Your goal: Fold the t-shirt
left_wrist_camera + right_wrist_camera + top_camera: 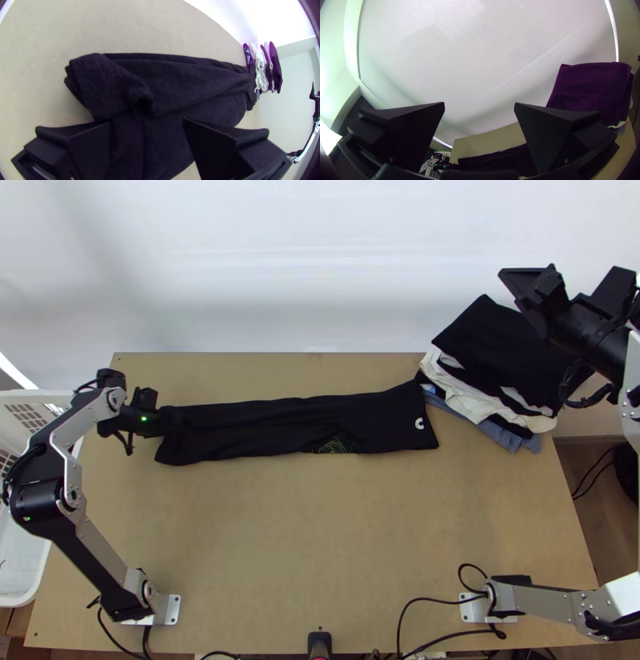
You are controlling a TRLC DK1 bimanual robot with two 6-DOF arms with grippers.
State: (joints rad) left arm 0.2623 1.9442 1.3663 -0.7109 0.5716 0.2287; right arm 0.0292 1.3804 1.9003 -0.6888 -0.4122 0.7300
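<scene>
Black fabric t-shirt (296,430) lay across mid-frame in the top view as a long narrow strip. Lengthwise folding looked done; I judged the crosswise folds were left. My black left gripper (146,121) was wide at its left end, white plastic basket (22,598) near. Right end sat just beside the multicoloured folded-clothes stack (496,352), upper right; my black right gripper (479,103) was wide there. Lower centre, light wooden table (320,524) gave folding room.
</scene>
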